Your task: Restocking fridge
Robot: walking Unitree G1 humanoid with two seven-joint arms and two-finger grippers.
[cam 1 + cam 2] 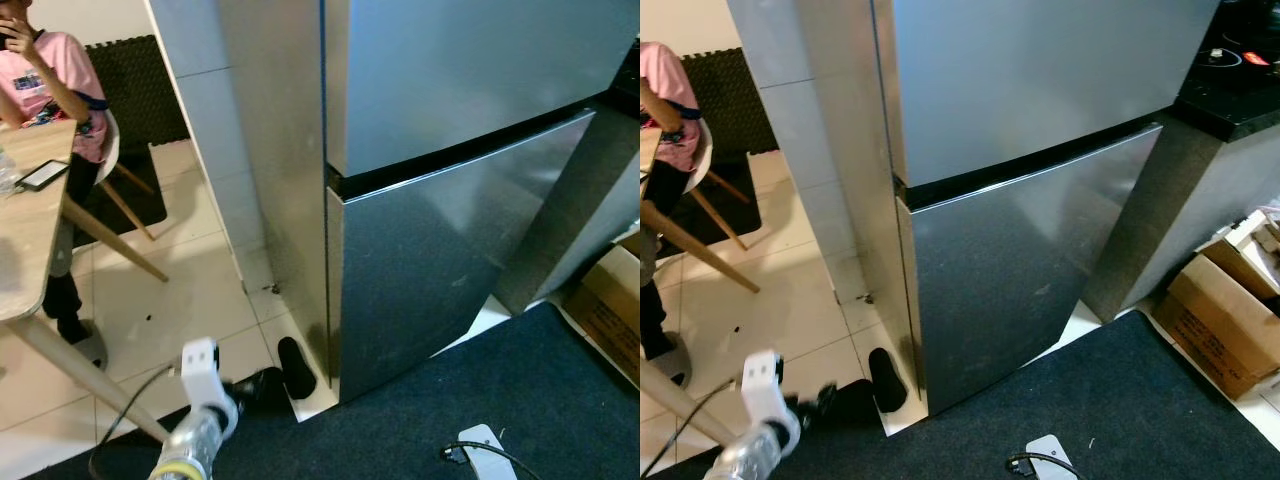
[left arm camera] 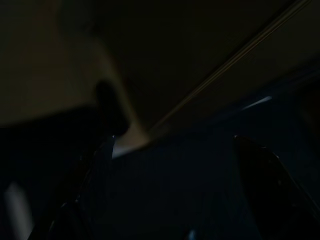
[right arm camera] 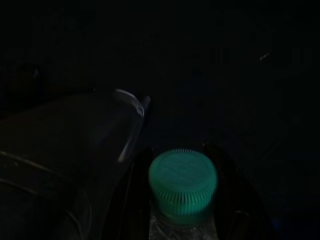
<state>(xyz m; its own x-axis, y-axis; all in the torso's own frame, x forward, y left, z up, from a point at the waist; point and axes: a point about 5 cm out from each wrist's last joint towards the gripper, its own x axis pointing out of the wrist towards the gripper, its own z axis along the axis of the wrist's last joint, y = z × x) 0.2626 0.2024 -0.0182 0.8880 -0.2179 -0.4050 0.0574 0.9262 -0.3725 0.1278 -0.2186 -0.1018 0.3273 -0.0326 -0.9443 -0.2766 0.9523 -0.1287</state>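
Fridge fills the upper right of your head view, both doors closed. Your right gripper clamps a bottle with a green cap, seen in its dark wrist view. Your left gripper, low at lower left, has fingers spread apart.

bright head views, dark wrist views
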